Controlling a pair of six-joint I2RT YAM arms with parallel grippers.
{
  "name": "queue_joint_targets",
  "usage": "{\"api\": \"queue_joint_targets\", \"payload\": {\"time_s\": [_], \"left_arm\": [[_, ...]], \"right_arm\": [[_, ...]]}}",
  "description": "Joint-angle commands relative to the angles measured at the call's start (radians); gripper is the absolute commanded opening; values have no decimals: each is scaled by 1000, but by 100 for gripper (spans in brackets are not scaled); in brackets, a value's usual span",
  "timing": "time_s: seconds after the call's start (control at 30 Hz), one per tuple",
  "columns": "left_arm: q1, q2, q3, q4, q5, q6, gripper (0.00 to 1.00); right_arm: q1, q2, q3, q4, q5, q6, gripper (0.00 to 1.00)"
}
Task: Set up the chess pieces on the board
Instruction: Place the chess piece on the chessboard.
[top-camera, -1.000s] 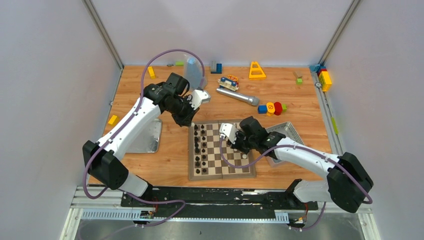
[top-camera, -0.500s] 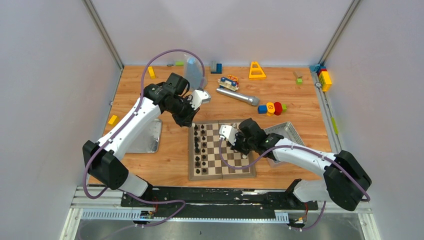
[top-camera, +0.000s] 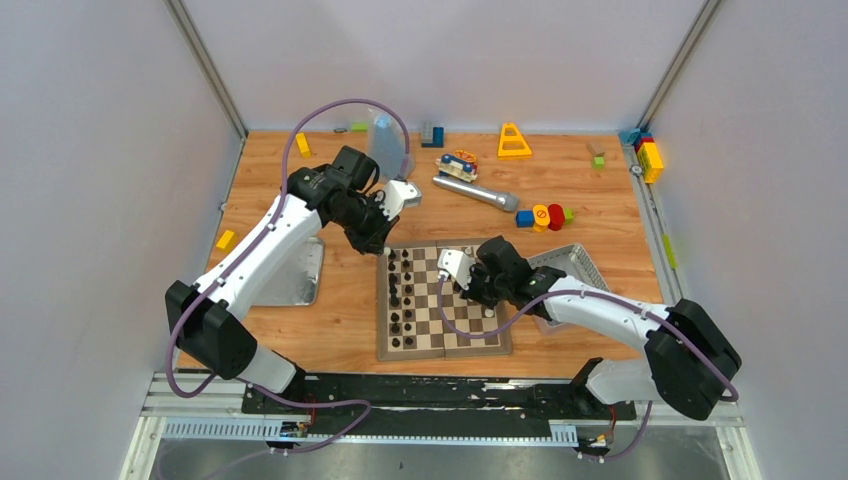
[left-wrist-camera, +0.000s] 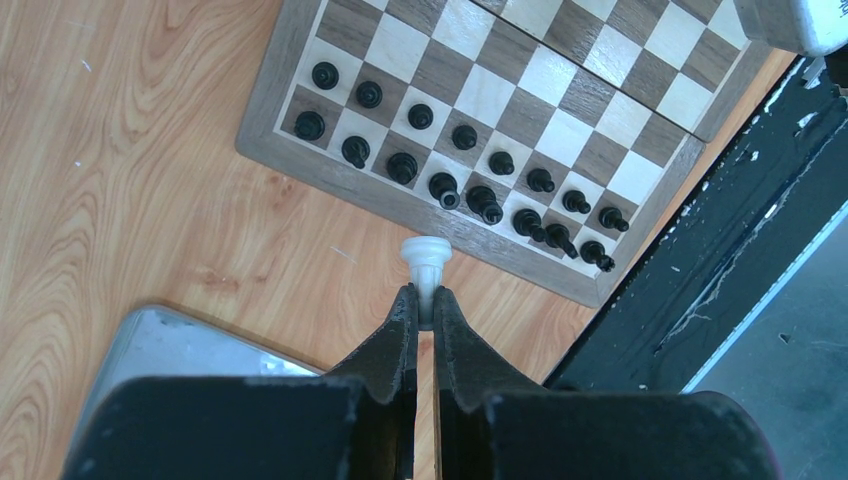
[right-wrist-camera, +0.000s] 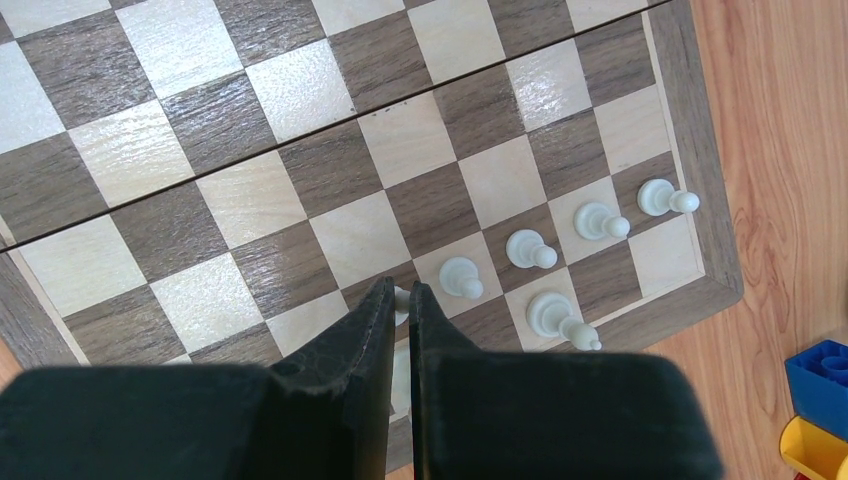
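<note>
Wooden table (top-camera: 340, 320) with board (top-camera: 425, 318), metal lid (top-camera: 305, 285), basket (top-camera: 577, 262), microphone (top-camera: 475, 192), toys (top-camera: 514, 140).

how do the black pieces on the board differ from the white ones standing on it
Colour: the black pieces are dark, the white pieces cream.
Number: the black pieces fill two complete rows along one edge of the board; only six white pieces stand on it.
Layout: the black pieces run the whole edge, while the white pieces cluster near one corner, four in a line and two behind.
Both sets stand upright, one per square.
</note>
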Motion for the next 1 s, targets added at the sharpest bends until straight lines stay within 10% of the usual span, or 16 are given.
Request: {"api": "queue_joint_targets", "payload": {"time_s": [0.0,0.53,0.97], "left_arm": [[2,-5,21,-1,24,11,8],[2,-6,14,-2,25,15,9],[2,7,23,-9,29,15,9]], "right_arm": [[6,9,-4,39,8,-12,0],[7,-17,-2,10,3,-6,24],[8,-30,5,-13,-17,-4,14]]}}
